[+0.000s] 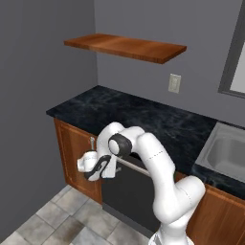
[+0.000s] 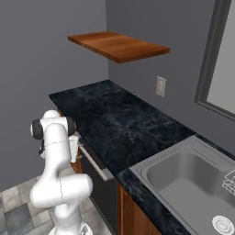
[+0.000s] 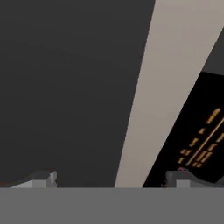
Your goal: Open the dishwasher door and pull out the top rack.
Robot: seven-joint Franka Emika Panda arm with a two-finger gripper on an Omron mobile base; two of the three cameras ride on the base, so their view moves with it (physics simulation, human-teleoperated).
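Observation:
The dishwasher door (image 1: 130, 197) is a dark grey panel under the counter, and it stands closed. Its silver bar handle (image 1: 134, 166) runs along the top edge. My gripper (image 1: 92, 168) is at the left end of that handle, open. In the hand view the handle (image 3: 166, 87) crosses diagonally between my two fingertips (image 3: 43, 177), with the dark panel (image 3: 65, 87) on one side and the black control strip (image 3: 201, 131) on the other. My gripper (image 3: 111, 177) straddles the bar with nothing clamped. The top rack is hidden behind the door.
Reddish-brown cabinet doors (image 1: 74, 153) flank the dishwasher. A black stone counter (image 1: 139, 119) runs above, with a steel sink (image 1: 229, 153) at the right. A wooden shelf (image 1: 127, 46) hangs on the wall. A grey wall (image 1: 28, 119) closes the left side, above a tiled floor (image 1: 62, 225).

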